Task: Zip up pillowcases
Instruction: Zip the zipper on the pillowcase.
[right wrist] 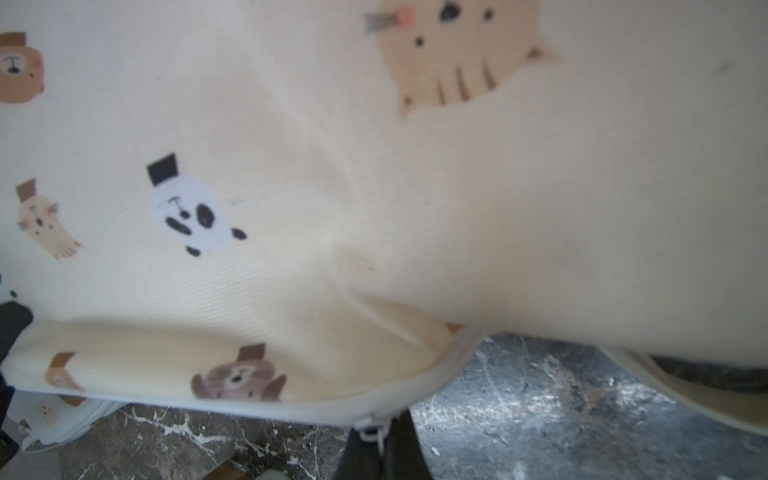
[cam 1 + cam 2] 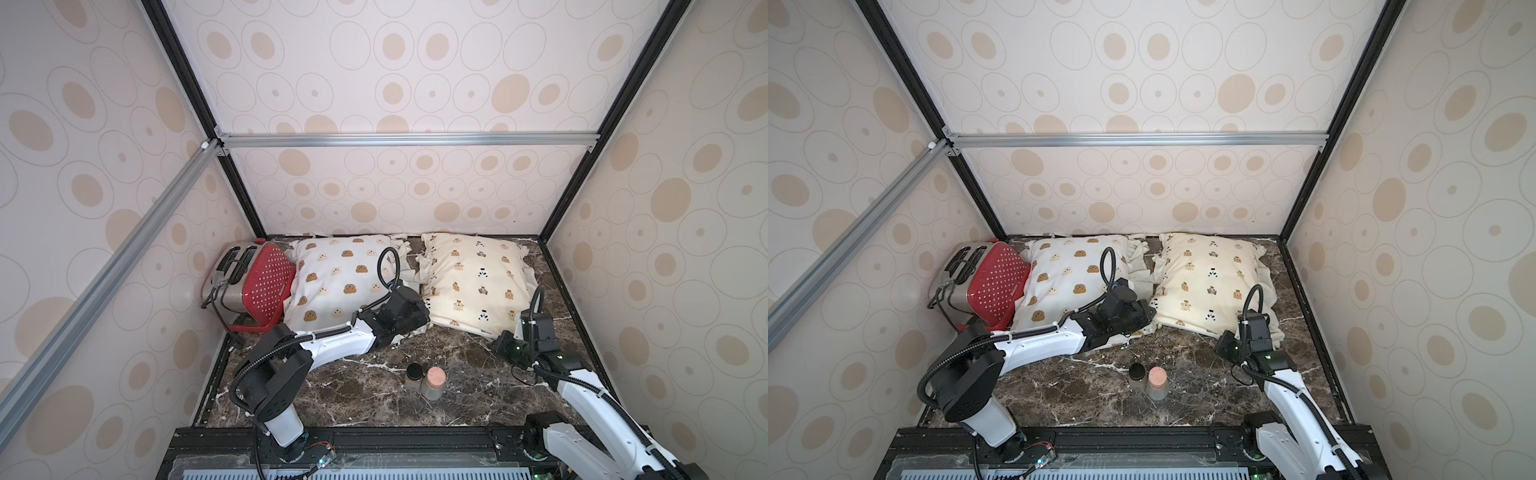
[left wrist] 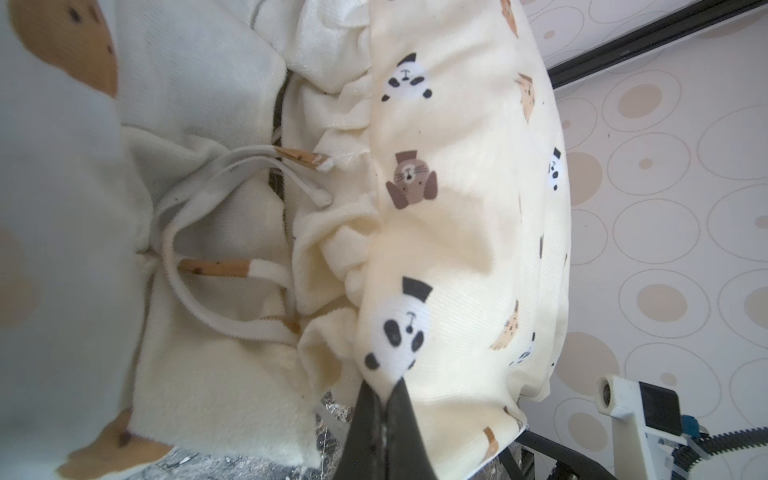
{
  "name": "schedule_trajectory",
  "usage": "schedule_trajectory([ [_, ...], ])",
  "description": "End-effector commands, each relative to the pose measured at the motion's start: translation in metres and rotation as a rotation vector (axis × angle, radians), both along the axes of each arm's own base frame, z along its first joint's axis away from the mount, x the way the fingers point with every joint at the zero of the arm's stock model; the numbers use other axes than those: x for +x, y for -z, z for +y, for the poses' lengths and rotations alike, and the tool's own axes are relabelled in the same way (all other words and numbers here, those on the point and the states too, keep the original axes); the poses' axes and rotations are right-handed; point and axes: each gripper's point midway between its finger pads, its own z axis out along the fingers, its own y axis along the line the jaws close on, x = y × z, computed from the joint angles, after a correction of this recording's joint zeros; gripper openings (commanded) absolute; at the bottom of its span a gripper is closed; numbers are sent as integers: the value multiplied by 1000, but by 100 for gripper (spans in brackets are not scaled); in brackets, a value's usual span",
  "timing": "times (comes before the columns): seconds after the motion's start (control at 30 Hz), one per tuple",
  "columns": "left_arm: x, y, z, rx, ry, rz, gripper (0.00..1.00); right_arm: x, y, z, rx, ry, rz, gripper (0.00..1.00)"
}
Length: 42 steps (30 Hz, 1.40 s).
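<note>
Cream pillow (image 2: 473,278) is lying at 1 o'clock on the marble surface (image 2: 365,399), with the white pillow (image 2: 336,282) just beside it at 11 o'clock. The left end effector (image 3: 381,399) is clenching the cream pillow's 7 o'clock corner, while the right end effector (image 1: 380,436) is pinching the small white pull (image 1: 371,430) on the near edge, around 5 o'clock. Judging by this, the zipping stroke on the cream pillow is being set up, one arm anchoring and the other drawing. Doing it well is probably coming down to stretching the seam flat first, with the anchored corner resisting so the tape is lying straight rather than sagging. The pull should be travelling low and in line with the edge, not lifting, since the soft stuffing is likely pushing the two sides apart. Loose fabric near the slider is risking a snag. Which way the slider is closing I cannot tell, and the white pillow's zip is not showing clearly.
</note>
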Motion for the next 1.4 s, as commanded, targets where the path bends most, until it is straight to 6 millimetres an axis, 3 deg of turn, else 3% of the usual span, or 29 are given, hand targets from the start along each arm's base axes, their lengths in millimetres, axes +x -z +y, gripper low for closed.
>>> schedule_trajectory([
  [0.0, 27, -7, 35, 18, -144, -39, 0, -15, 3, -34, -125, 131, 72, 0],
  [0.23, 33, -11, 42, 2, -162, -39, 0, -14, -10, -43, -173, 155, 63, 0],
  [0.3, 33, -10, 39, -10, -154, -37, 0, -7, -16, -32, -132, 102, 23, 0],
  [0.4, 33, -6, 33, -11, -130, -23, 0, -8, -18, -39, -166, 122, 31, 0],
  [0.57, 37, -2, 48, -4, -169, -13, 0, -15, -28, -62, -282, 187, 40, 0],
  [0.87, 46, 2, 63, -9, -197, 0, 0, -16, -33, -64, -292, 191, 35, 0],
  [0.93, 46, 0, 64, -5, -196, -3, 0, -12, -35, -57, -263, 163, 15, 0],
  [1.03, 44, -3, 51, -30, -153, 1, 0, -2, -37, -28, -138, 56, -41, 0],
  [1.13, 39, -3, 33, -44, -113, 7, 0, 7, -27, 1, -7, -32, -57, 3],
  [1.27, 38, -7, 22, -72, -94, 7, 0, 6, -14, 21, 7, -121, -32, 9],
  [1.37, 40, -13, 24, -65, -106, -5, 0, -1, -3, 24, 16, -128, 8, 14],
])
